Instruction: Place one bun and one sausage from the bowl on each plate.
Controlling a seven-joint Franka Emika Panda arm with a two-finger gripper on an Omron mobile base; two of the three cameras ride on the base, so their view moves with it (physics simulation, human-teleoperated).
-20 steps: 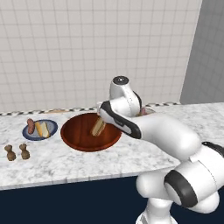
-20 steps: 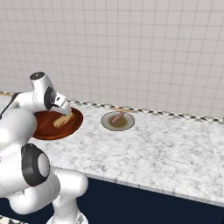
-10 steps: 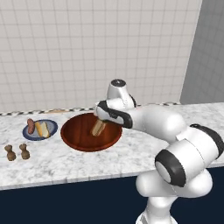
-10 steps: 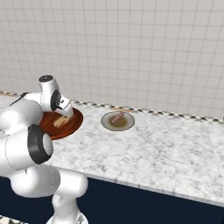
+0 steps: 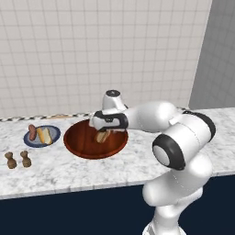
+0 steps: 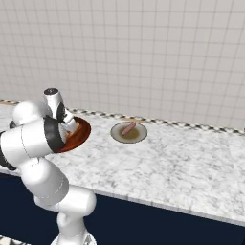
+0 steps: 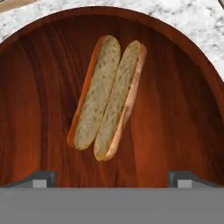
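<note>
The wooden bowl (image 5: 80, 141) holds one bun (image 5: 101, 137), split open and lying at a slant (image 7: 107, 98). My gripper (image 5: 106, 132) hangs just above that bun, open, its two fingertips (image 7: 41, 178) wide apart with nothing between them. The blue-grey plate (image 5: 54, 132), left of the bowl, carries a sausage (image 5: 32, 132) and a bun (image 5: 44, 135). The beige plate (image 6: 136, 138), right of the bowl (image 6: 82, 130), has one sausage (image 6: 128, 128) on it.
Two small brown shakers (image 5: 10, 159) (image 5: 25, 159) stand near the counter's front edge, left of the bowl. The tiled wall runs close behind the bowl and plates. My own arm hides much of the bowl in the right base view.
My hand has come down closer over the bun in the bowl, and the arm's elbow has risen higher. Bun, sausages and plates lie where they were.
</note>
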